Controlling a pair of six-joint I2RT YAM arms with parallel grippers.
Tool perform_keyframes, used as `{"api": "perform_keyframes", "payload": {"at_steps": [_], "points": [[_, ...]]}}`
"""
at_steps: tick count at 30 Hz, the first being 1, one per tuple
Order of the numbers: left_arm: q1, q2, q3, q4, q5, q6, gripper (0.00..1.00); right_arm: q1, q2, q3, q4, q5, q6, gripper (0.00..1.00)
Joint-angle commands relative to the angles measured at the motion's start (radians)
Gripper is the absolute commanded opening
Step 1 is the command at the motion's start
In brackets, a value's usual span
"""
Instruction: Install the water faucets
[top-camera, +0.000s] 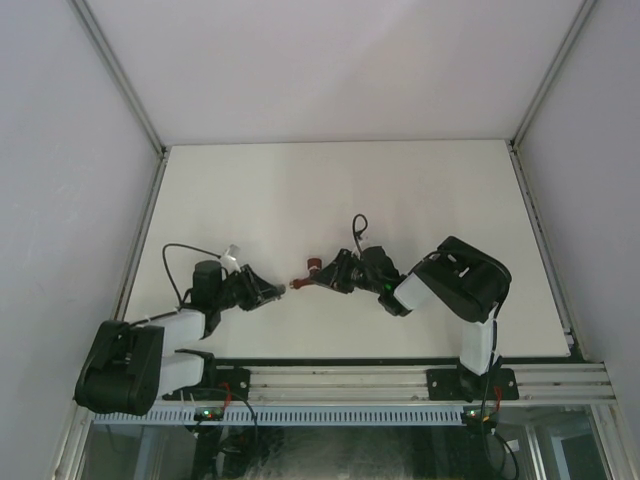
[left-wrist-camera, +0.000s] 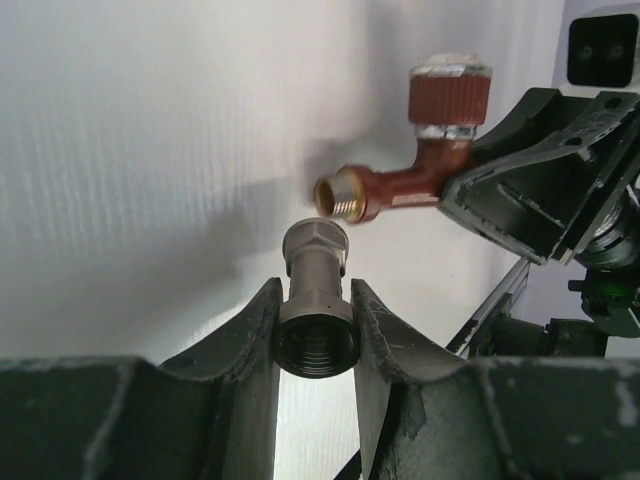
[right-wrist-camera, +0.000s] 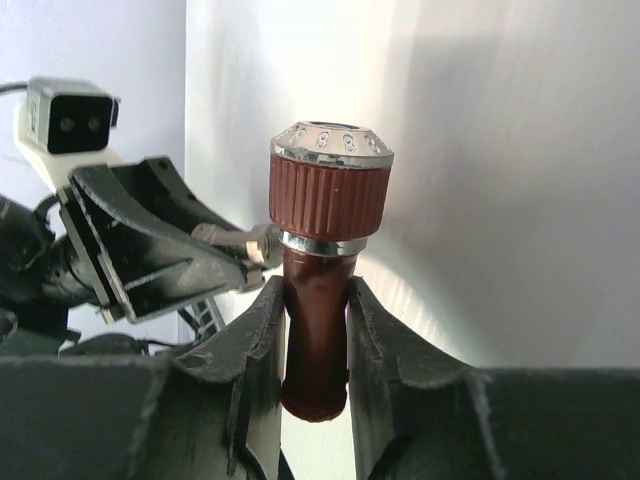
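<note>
The water faucets are held as two parts above the white table (top-camera: 400, 190). My left gripper (left-wrist-camera: 316, 318) is shut on a small grey-silver metal fitting (left-wrist-camera: 315, 285), whose threaded mouth faces the camera. My right gripper (right-wrist-camera: 316, 300) is shut on the dark red-brown tap body (right-wrist-camera: 316, 340), with its ribbed knob (right-wrist-camera: 330, 190) on top. In the left wrist view the tap's brass threaded end (left-wrist-camera: 340, 196) sits just above and to the right of the fitting's hex end, a small gap apart. From above, both grippers (top-camera: 275, 290) (top-camera: 318, 276) meet tip to tip at the table's near middle.
White walls enclose the table on the left, right and far sides. An aluminium rail (top-camera: 400, 382) carrying both arm bases runs along the near edge. A loose black cable (top-camera: 358, 228) loops above the right wrist.
</note>
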Motion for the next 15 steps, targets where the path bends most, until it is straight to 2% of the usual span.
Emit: {"api": "perform_keyframes", "payload": {"at_steps": [1,6,12,15], "points": [[-0.006,0.05,0.025,0.143,0.079,0.01,0.0,0.0,0.0,-0.002,0.059,-0.118,-0.041,0.09],[-0.006,0.171,0.045,0.314,0.149,-0.061,0.0,-0.008,0.017,0.005,0.079,-0.158,-0.039,0.14],[-0.006,0.288,-0.023,0.514,0.175,-0.15,0.0,-0.014,0.027,0.004,0.1,-0.155,-0.039,0.16],[-0.007,0.368,-0.06,0.679,0.189,-0.212,0.0,-0.01,0.036,0.006,0.138,-0.191,-0.046,0.18]]}}
